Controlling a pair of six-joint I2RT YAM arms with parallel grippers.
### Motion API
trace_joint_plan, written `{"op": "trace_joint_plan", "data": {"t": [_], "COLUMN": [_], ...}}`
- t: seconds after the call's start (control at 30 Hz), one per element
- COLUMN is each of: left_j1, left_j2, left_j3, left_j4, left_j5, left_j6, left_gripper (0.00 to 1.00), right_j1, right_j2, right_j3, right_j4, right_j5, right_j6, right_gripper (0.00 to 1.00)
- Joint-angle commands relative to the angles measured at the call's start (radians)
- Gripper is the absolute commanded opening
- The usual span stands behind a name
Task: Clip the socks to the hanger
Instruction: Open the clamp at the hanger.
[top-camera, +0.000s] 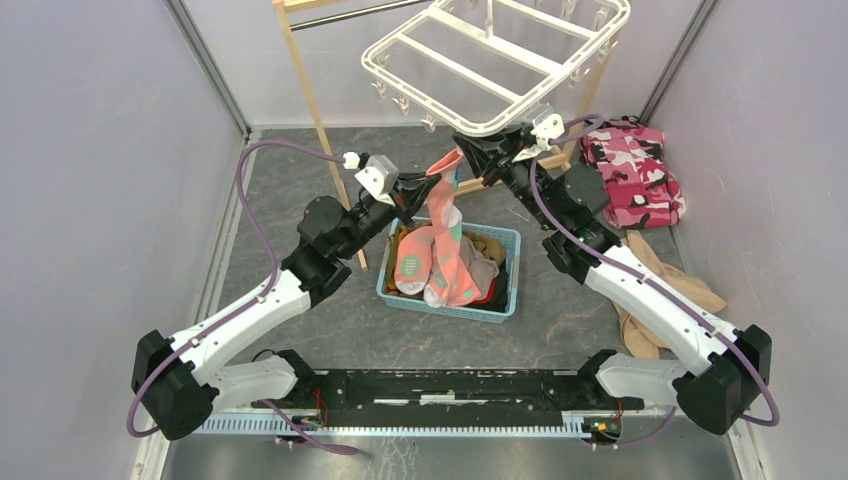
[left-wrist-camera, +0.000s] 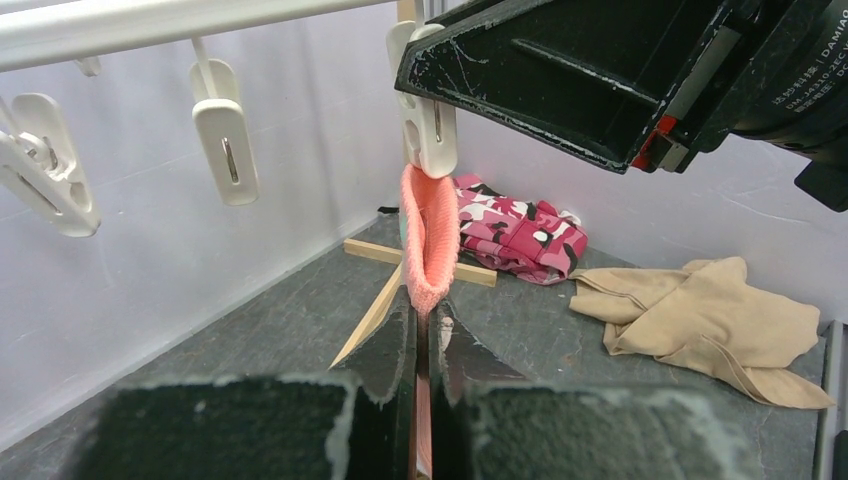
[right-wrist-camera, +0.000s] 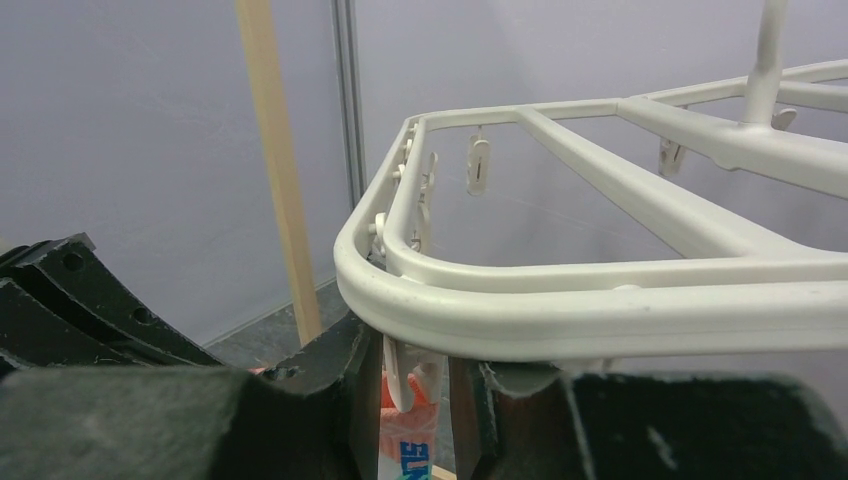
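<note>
A salmon-pink sock (top-camera: 445, 215) with teal and white patches hangs from my left gripper (top-camera: 418, 188), its foot reaching down into the basket. In the left wrist view that gripper (left-wrist-camera: 427, 322) is shut on the sock (left-wrist-camera: 430, 240), whose cuff stands up and touches the lower end of a white clip (left-wrist-camera: 428, 130). The white hanger (top-camera: 500, 45) hangs above the back of the table. My right gripper (top-camera: 478, 150) is under its near rim (right-wrist-camera: 600, 320), and its fingers (right-wrist-camera: 365, 390) close on that clip (right-wrist-camera: 400, 375) from both sides. The sock's cuff (right-wrist-camera: 415, 420) shows just below the clip.
A teal basket (top-camera: 505, 300) of more socks stands mid-table. A wooden stand (top-camera: 320, 130) rises behind the left arm, and its foot (left-wrist-camera: 370, 320) lies on the floor. A pink camouflage cloth (top-camera: 635, 175) and a tan garment (top-camera: 660, 280) lie at the right. More clips (left-wrist-camera: 225, 140) dangle from the rim.
</note>
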Motion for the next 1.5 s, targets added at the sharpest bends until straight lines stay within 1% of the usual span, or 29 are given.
{"op": "trace_joint_plan", "data": {"t": [0.0, 0.23, 0.5, 1.47], "left_j1": [0.004, 0.004, 0.001, -0.005], "left_j2": [-0.015, -0.003, 0.000, 0.023], "left_j3": [-0.002, 0.000, 0.007, 0.050], "left_j4": [0.038, -0.014, 0.007, 0.060], "left_j5": [-0.008, -0.025, -0.018, -0.006], "left_j6": [-0.032, -0.029, -0.041, -0.054], "left_gripper": [0.02, 0.02, 0.02, 0.02], "right_j1": [0.003, 0.014, 0.033, 0.040], "right_j2": [0.003, 0.003, 0.015, 0.011], "right_j3": [0.048, 0.050, 0.089, 0.065], "right_j4": [0.004, -0.006, -0.069, -0.059], "right_j5": [0.062, 0.078, 0.179, 0.133], "right_j6": [-0.028, -0.041, -0.033, -0.037], "right_gripper": [0.00, 0.00, 0.00, 0.00]}}
